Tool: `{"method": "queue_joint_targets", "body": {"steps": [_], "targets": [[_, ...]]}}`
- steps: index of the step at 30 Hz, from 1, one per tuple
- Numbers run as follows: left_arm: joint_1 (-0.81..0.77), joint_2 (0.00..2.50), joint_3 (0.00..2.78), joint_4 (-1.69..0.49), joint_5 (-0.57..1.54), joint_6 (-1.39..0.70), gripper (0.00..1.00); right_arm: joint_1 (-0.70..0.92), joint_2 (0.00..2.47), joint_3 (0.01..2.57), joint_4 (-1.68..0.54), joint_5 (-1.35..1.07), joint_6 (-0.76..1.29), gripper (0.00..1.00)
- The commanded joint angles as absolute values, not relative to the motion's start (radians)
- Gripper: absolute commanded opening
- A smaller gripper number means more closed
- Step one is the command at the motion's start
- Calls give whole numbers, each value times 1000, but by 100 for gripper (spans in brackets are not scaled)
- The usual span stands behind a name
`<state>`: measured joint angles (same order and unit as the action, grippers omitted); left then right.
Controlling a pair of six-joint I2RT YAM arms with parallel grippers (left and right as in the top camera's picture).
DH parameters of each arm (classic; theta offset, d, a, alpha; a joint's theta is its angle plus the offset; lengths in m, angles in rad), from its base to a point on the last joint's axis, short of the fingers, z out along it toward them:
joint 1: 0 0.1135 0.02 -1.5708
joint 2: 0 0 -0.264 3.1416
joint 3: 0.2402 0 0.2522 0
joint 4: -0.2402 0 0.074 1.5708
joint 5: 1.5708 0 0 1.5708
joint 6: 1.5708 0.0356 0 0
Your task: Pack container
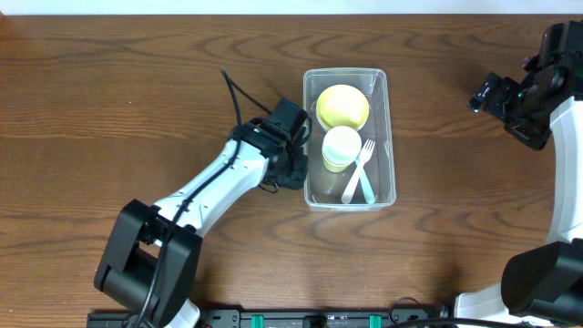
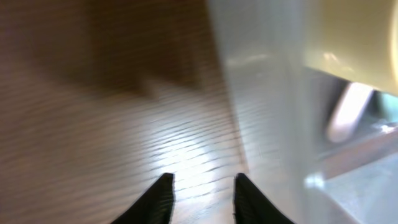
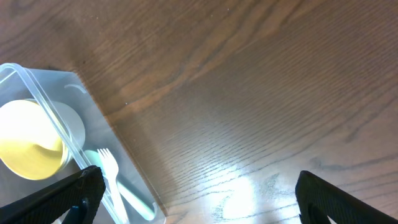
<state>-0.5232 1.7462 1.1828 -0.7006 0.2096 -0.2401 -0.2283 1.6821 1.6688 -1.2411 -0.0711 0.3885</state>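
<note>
My left hand (image 2: 200, 194) hangs low over the wooden table (image 2: 93, 124), fingers slightly parted with nothing between them. The container (image 2: 267, 112) stands just beside it, off the right fingertip; I cannot tell whether they touch. My right hand (image 3: 199, 199) is spread wide and empty, well apart from the container, which lies off its left finger. The container is clear plastic, rectangular, with rounded corners and a rim. One long wall faces my left hand, and its long axis runs away from me across the grain. Inside are a round yellow bowl (image 1: 342, 107) at the far end, a white cup (image 1: 342, 148) in the middle, and a white fork (image 1: 358, 169) nearest me.
</note>
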Motion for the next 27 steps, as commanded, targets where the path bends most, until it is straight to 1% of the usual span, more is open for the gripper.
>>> {"method": "queue_joint_targets", "body": {"steps": [1,3,5,6,7,9,10,11,15,16,20,27], "targets": [[-461,1665,1226,-746,138,-263,40,-234,1686,1671,-1242,-68,388,99],[-426,1595,1258,-779,105,-226,50,-234,1686,1671,-1242,-67,388,99],[-395,1508,1292,-805,72,-185,57,-234,1686,1671,-1242,-68,388,99],[-383,1461,1308,-815,62,-171,62,-234,1686,1671,-1242,-68,388,99],[-371,1400,1322,-822,59,-158,69,-234,1686,1671,-1242,-68,388,99],[-358,1303,1333,-834,53,-150,79,-234,1686,1671,-1242,-68,388,99],[-355,1254,1334,-844,37,-150,86,-234,1686,1671,-1242,-68,388,99],[-355,1193,1334,-864,-4,-151,91,-234,1686,1671,-1242,-68,388,99],[-355,982,1334,-987,-207,-182,98,-234,1686,1671,-1242,-68,388,99],[-355,926,1334,-1022,-229,-181,98,-234,1686,1671,-1242,-68,388,99],[-356,751,1334,-1115,-236,-181,98,-234,1686,1671,-1242,-68,388,99],[-356,560,1333,-1280,-243,-163,98,-234,1686,1671,-1242,-68,388,99]]}}
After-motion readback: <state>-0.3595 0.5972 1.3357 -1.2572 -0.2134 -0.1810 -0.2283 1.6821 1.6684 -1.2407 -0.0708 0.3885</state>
